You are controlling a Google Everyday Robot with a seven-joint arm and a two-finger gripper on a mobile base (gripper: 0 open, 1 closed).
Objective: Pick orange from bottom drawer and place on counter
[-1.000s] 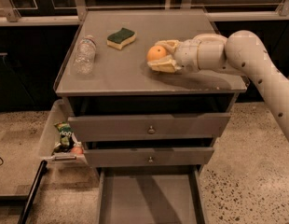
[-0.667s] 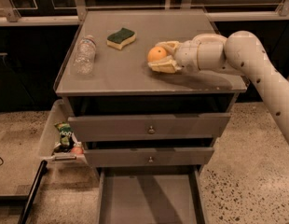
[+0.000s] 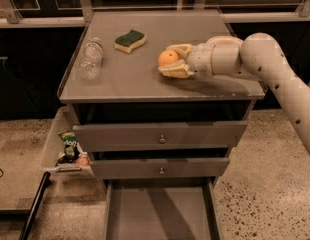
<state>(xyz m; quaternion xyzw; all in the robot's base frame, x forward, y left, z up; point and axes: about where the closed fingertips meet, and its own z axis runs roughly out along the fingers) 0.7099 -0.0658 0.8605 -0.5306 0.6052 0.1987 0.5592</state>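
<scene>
The orange (image 3: 167,58) is on the right half of the counter (image 3: 135,81), low over or resting on its surface. My gripper (image 3: 169,60) reaches in from the right, one pale finger behind the orange and one in front, partly open around it. The bottom drawer (image 3: 160,211) is pulled out below the two knobbed drawers, and its grey tray shows nothing inside.
A clear plastic bottle (image 3: 90,59) lies on the counter's left side. A green and yellow sponge (image 3: 130,39) lies behind the middle. A side bin (image 3: 57,139) on the cabinet's left holds snack packets and a small reddish round item (image 3: 82,160). The floor is speckled.
</scene>
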